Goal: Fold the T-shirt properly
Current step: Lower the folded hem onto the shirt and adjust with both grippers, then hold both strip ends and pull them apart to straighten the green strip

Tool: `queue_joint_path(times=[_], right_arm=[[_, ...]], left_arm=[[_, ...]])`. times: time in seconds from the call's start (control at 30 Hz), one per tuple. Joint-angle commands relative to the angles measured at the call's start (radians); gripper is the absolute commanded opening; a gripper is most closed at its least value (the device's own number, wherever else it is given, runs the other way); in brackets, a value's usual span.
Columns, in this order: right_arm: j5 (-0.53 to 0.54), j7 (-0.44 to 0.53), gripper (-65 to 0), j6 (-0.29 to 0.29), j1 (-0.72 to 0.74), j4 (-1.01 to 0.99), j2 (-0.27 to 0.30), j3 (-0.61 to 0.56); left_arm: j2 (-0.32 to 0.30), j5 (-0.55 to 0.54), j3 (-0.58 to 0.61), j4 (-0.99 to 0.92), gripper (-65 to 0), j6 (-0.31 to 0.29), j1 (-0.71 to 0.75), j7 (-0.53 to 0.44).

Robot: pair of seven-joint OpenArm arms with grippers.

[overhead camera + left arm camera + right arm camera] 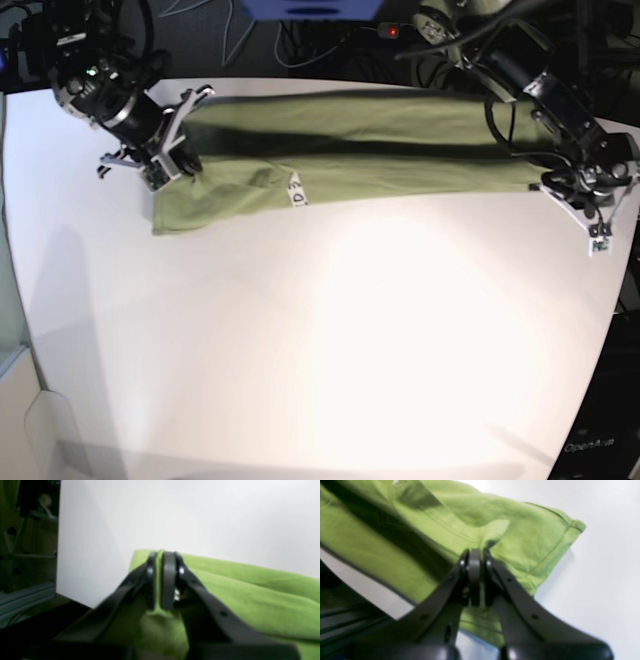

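The T-shirt (360, 150) is seen stretched as a long, narrow green band along the far edge of the white table (330, 340), spanning nearly from the far-left corner to the far-right corner. At the band's left end in the base view, the right gripper (178, 150) is clamped on the cloth; in the right wrist view its jaws are shut together with a fold of fabric pinched between them, and a hemmed sleeve or corner lies flat just beyond. A small white tag (296, 190) with dark lettering is noted on the near side of the band, left of centre; the lettering cannot be read. At the right end, the left gripper (578, 182) is likewise closed on the cloth, a thin ridge of green being visible between the pads in the left wrist view. The fabric is judged light, thin and limp: it will sag wherever unsupported, crease readily, and slide over the smooth tabletop, so a hold at the two ends or at hems and seams, where layers are doubled, is advised. The number of layers in the band cannot be determined. The neckline and the second sleeve are not made out. Both wrist views are blurred, and the far edge of the band lies in shadow.
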Motion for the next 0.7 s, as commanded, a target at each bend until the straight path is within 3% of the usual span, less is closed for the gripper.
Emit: queue_joint_path(times=[0.0,0.4,0.53,0.67], right_arm=[[0.002,0.019,-64.4,-0.006,0.011,0.014,0.009,0.007],[0.002,0.018,-64.4,-0.006,0.039,0.014,0.009,0.007],[0.002,0.018,-64.4,-0.006,0.045,0.014,0.009,0.007],[0.002,0.007,-64.4,-0.006,0.074,-0.008,0.009,0.007]], left_arm=[[-0.006,0.004,0.010,0.021,-62.7,0.005,0.002,-0.009],[-0.011,0.005,0.108,-0.002,-62.7,0.005,0.106,-0.013],[-0.012,0.005,0.128,-0.101,-62.7,0.005,0.102,-0.022],[-0.017,0.005,0.128,-0.226,-62.7,0.005,0.057,-0.104]])
